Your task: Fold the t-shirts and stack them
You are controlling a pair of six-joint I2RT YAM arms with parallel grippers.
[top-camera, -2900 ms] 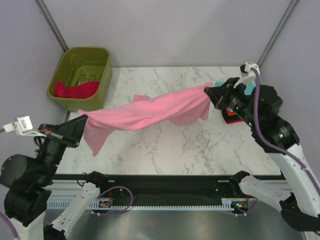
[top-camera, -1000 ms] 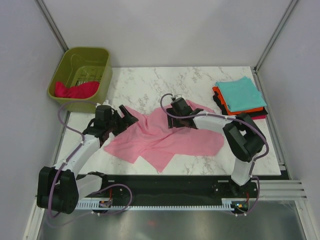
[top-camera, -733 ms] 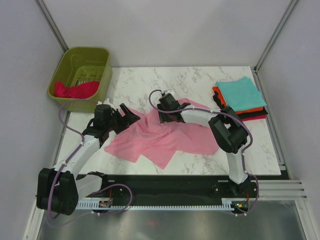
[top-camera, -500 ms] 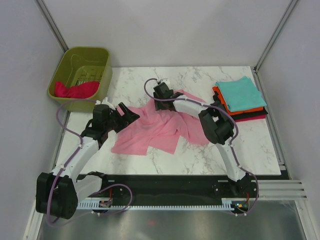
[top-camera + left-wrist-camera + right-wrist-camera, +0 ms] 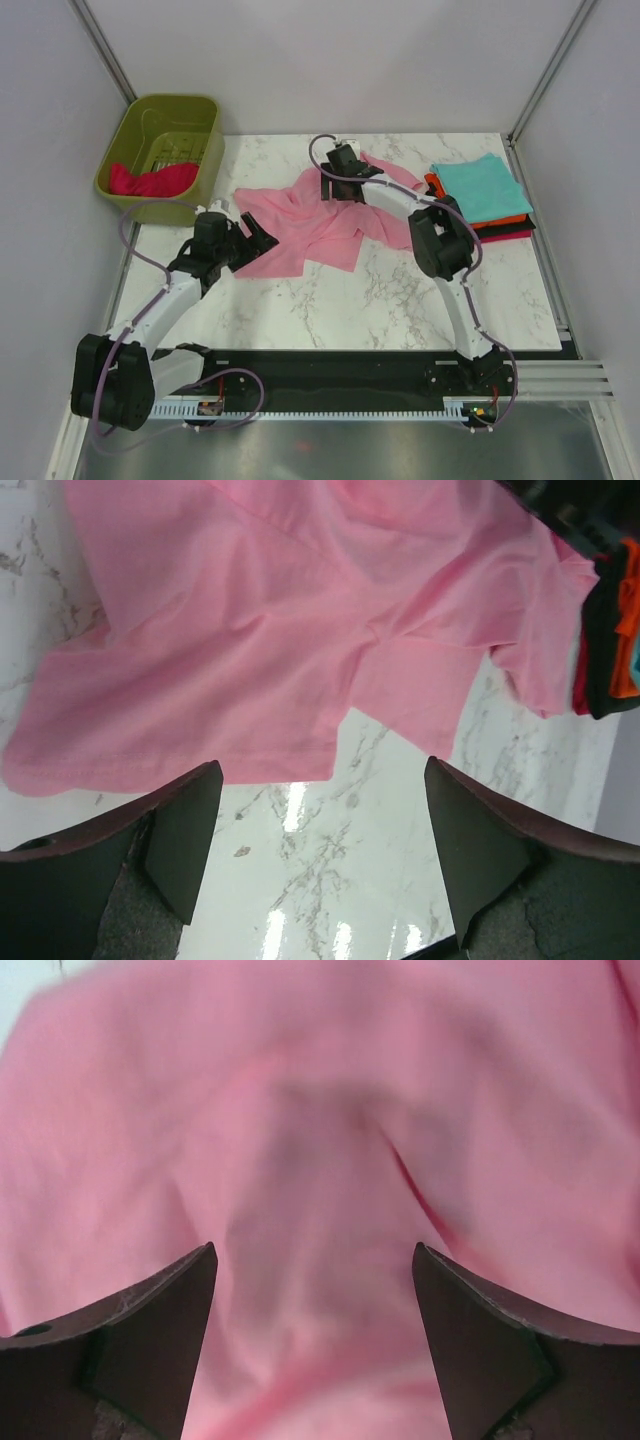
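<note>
While light pink t-shirt [image 5: 305,222] lies crumpled, left gripper [image 5: 322,772] at its 8 o'clock: jaws spread, nothing pinched; right gripper [image 5: 314,1252] at 12 o'clock: jaws spread over cloth

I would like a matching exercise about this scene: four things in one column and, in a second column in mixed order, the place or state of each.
Things:
1. light pink t-shirt
2. crimson t-shirt
3. teal t-shirt
4. left end effector

Places or states:
A. on top of the folded stack
B. open, holding nothing
C. unfolded and crumpled on the marble table
D. inside the olive-green basket

Pairs: 1-C, 2-D, 3-A, 4-B
</note>
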